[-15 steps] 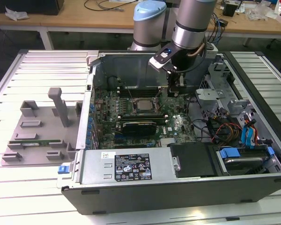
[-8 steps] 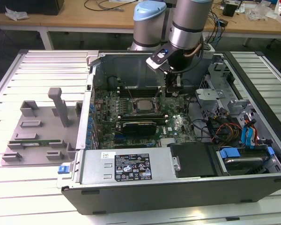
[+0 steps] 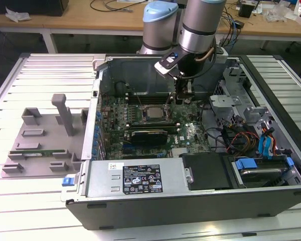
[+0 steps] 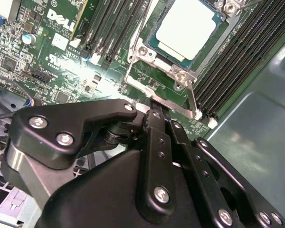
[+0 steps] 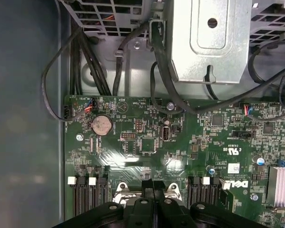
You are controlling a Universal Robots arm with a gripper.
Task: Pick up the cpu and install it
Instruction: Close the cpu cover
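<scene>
The cpu (image 3: pixel 151 112) is a small square chip with a silver-grey top, lying flat in the motherboard socket inside the open computer case (image 3: pixel 190 206). The second wrist view shows the cpu (image 4: pixel 185 26) framed by the socket's metal bracket (image 4: pixel 154 92). My gripper (image 3: pixel 182 98) hangs low over the board just to the exterior view's right of the cpu, apart from it. Its black fingers (image 4: pixel 154 124) are pressed together with nothing between them, tips close to the bracket's edge. In the first wrist view the gripper (image 5: pixel 153 186) is over the socket's rim.
A grey plastic tray (image 3: pixel 40 135) with upright posts lies outside the case at the exterior view's left. A long black card (image 3: pixel 148 134) stands in front of the cpu. Memory slots (image 4: pixel 237 61) flank the socket. Drive cages and loose cables (image 3: pixel 241 135) crowd the exterior view's right.
</scene>
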